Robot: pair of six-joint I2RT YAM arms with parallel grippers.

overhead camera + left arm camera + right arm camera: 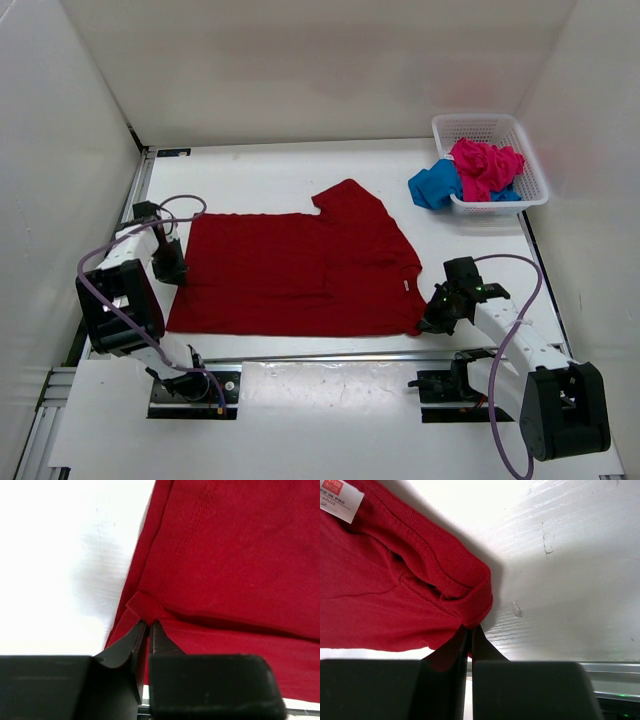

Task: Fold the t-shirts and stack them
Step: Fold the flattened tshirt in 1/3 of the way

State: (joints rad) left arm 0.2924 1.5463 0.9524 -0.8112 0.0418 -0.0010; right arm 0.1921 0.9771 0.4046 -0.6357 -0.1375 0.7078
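Note:
The dark red t-shirt [300, 265] lies spread on the white table, partly folded, one sleeve pointing to the back. My left gripper [170, 270] is shut on its left edge; the left wrist view shows the jaws pinching a small fold of the red cloth [146, 607]. My right gripper [433, 318] is shut on the shirt's near right corner, and the right wrist view shows the red hem [470, 605] bunched between the closed jaws. The pink-magenta t-shirt [484, 166] lies crumpled in the basket. The blue t-shirt [435, 184] hangs over the basket's left side onto the table.
A white plastic mesh basket [528, 160] stands at the back right against the wall. White walls enclose the table on three sides. A metal rail [330, 357] runs along the near edge by the arm bases. A white label [337, 497] is on the shirt.

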